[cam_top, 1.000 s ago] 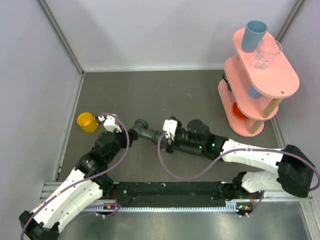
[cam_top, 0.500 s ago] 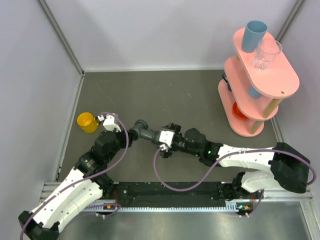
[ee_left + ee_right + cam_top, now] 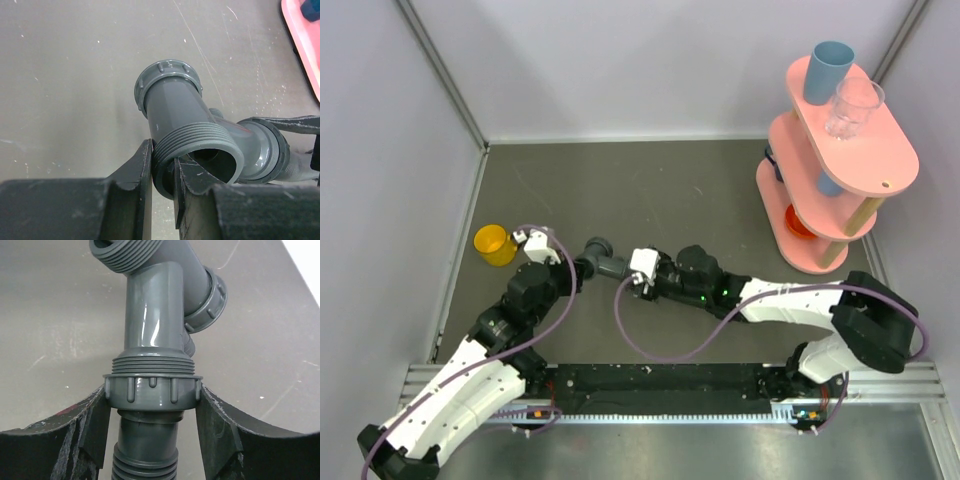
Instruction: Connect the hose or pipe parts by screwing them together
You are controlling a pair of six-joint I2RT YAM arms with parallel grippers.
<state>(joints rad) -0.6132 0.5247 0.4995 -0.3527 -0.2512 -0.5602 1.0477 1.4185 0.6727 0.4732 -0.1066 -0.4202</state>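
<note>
Top external view: from the near edge of the grey table both arms reach toward the middle-left and meet at the dark grey branch fitting, held between them. The left gripper is clamped on the fitting's near threaded mouth. One finger is outside the rim and the other inside the bore, so the wall is pinched between them. From the right, the right gripper straddles the ribbed collar at the end of the hose. Its two pads press on opposite sides of the collar in a closed grip. The collar sits on the fitting's threaded stub, with a few threads bare just beyond it. The ribbed hose runs back between the fingers; in the overhead view the arm hides it. The fitting's side branch, which has its own nut, angles away to the far side. A yellow cup stands left of the left gripper, apart from the fitting. At the far right is a pink tiered stand, with a blue cup and a clear glass on its top tier.
</note>
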